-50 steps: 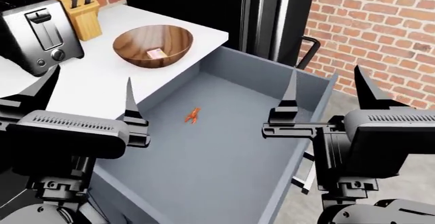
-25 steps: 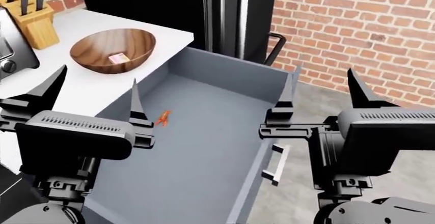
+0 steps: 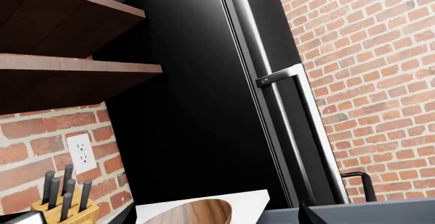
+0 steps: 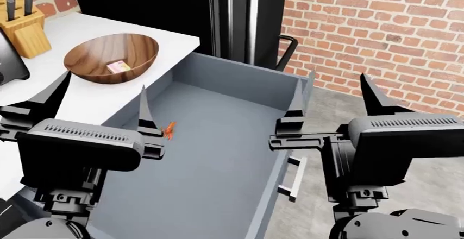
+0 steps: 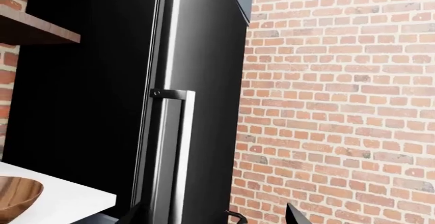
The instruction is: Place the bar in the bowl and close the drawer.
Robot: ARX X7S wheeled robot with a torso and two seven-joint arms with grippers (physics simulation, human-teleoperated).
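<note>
It was a home kitchen. A tall black refrigerator (image 4: 232, 11) with a steel handle stood at the far side against a red brick wall (image 4: 377, 27). A white bench (image 4: 94, 95) at the left carried a wooden knife block (image 4: 22, 27) and a wooden bowl (image 4: 110, 57). Wooden shelves (image 3: 68, 66) and a wall outlet (image 3: 81, 152) hung above, and a deep grey-blue drawer (image 4: 217, 163) stood open beside the bench.

Pink bar (image 4: 118, 67) flat in wooden bowl (image 4: 94, 51); grey-blue drawer (image 4: 217, 157) open, prob. fully.
</note>
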